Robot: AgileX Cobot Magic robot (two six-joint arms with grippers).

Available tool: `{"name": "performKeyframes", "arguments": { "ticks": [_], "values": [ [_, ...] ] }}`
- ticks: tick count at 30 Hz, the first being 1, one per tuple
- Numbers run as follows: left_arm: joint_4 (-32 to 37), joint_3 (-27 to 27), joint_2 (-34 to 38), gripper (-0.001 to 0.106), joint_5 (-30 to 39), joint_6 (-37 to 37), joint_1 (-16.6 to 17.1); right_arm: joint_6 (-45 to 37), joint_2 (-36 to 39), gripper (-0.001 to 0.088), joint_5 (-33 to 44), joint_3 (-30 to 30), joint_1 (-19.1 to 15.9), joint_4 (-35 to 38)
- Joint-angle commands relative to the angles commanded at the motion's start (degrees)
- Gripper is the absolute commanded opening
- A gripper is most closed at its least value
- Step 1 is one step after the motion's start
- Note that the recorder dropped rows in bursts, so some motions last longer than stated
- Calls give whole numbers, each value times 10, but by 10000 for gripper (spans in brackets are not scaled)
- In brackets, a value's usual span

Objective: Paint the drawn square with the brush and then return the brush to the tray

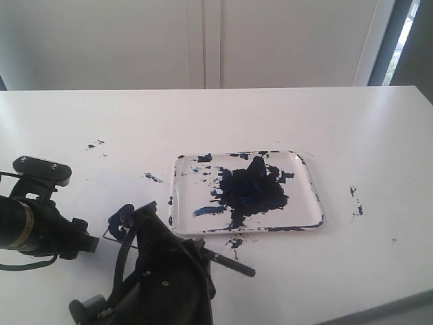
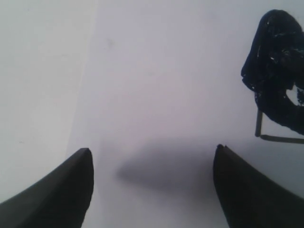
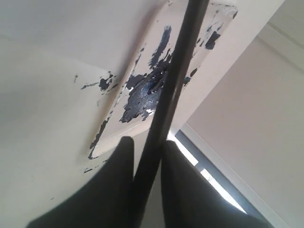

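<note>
The white tray [image 1: 310, 181], with a big dark blue paint blob, lies mid-table; the right wrist view also shows the tray [image 3: 124, 122]. Left of the tray's near corner is the drawn square [image 1: 120, 222], smeared with dark paint. In the left wrist view the square [image 2: 275, 80] shows its thin outline under the smear. My right gripper [image 1: 145, 217] hangs over the square, shut on the brush [image 1: 231, 264], whose black handle sticks out toward the right. The handle [image 3: 176, 80] runs up between the fingers of the right gripper [image 3: 147, 142]. The brush tip is hidden. My left gripper [image 1: 86, 242] [image 2: 152, 151] rests open just left of the square.
Loose paint specks dot the white table at the far left [image 1: 95, 145], left of the tray [image 1: 152, 178] and to its right [image 1: 356, 203]. Something grey runs close at the lower right. A pale wall stands behind the table.
</note>
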Motion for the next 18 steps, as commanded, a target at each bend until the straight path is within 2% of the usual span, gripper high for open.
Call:
{"name": "performKeyframes", "arguments": {
  "ticks": [10, 18],
  "values": [
    [0, 0, 0, 749, 0, 0, 0, 5, -22, 0, 0, 0, 32, 7],
    [0, 0, 0, 749, 0, 0, 0, 5, -33, 0, 0, 0, 32, 8]
  ]
}}
